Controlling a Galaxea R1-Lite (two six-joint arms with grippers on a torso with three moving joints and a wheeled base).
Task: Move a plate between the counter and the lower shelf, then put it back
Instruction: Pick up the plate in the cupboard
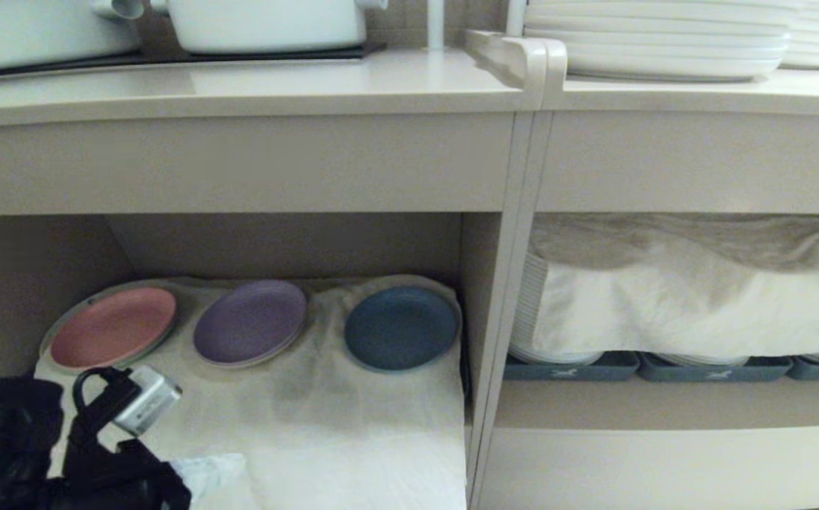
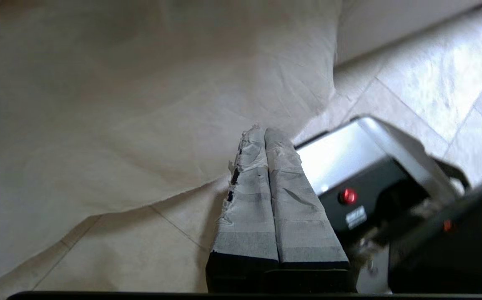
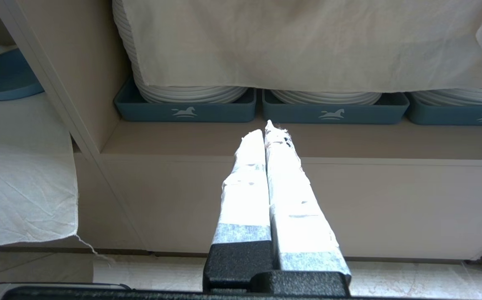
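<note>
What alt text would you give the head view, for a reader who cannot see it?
Three small plates, pink, purple and blue, lie in a row on a white cloth in a low shelf under a beige counter. The robot's left hand, shut, sits at the lower left.

The plate (image 1: pixel 401 327), small, round, blue, with a low raised rim, lies flat on the white cloth in the lower shelf (image 1: pixel 289 244), at its right rear corner near the right wall. The counter (image 1: pixel 239 88) above is beige with a thick front edge.
</note>
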